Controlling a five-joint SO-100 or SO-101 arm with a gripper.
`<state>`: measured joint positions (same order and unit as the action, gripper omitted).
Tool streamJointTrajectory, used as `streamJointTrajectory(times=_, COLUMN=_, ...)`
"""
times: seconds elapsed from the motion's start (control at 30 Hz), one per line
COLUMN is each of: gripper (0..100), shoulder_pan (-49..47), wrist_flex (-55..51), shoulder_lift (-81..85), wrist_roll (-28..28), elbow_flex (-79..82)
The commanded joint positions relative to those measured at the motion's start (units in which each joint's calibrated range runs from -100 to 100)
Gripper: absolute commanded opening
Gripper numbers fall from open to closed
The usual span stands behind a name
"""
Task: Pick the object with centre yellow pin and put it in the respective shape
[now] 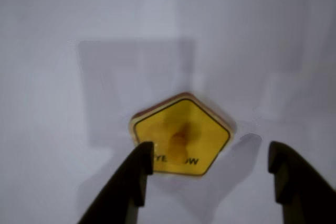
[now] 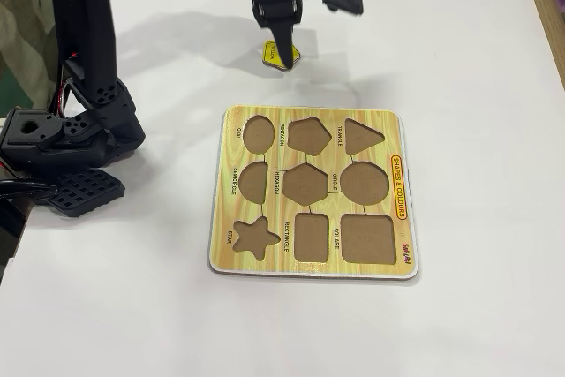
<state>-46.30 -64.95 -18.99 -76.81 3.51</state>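
A yellow pentagon piece (image 1: 181, 135) with a yellow centre pin (image 1: 178, 144) lies flat on the white table. In the fixed view the piece (image 2: 282, 55) lies beyond the far edge of the puzzle board (image 2: 311, 267). My gripper (image 1: 210, 163) is open just above the piece. The left finger (image 1: 137, 169) overlaps the piece's lower left edge; the right finger (image 1: 286, 174) stands well clear to the right. The pin sits between the jaws, closer to the left finger. The board's pentagon hole (image 2: 308, 135) is empty, like its other holes.
The arm's black base (image 2: 62, 143) stands left of the board in the fixed view. White table surface surrounds the board. A wooden edge (image 2: 552, 6) runs along the right side.
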Motion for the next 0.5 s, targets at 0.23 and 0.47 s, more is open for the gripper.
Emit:
streamJointTrajectory(times=0.23, gripper=24, shoulder_pan=0.9, wrist_flex=0.6, shoulder_lift=-0.3, wrist_roll=-0.3, elbow_flex=-3.0)
streamJointTrajectory(times=0.47, gripper=20, shoulder_pan=0.9, wrist_flex=0.6, shoulder_lift=-0.5, wrist_roll=-0.3, elbow_flex=-3.0)
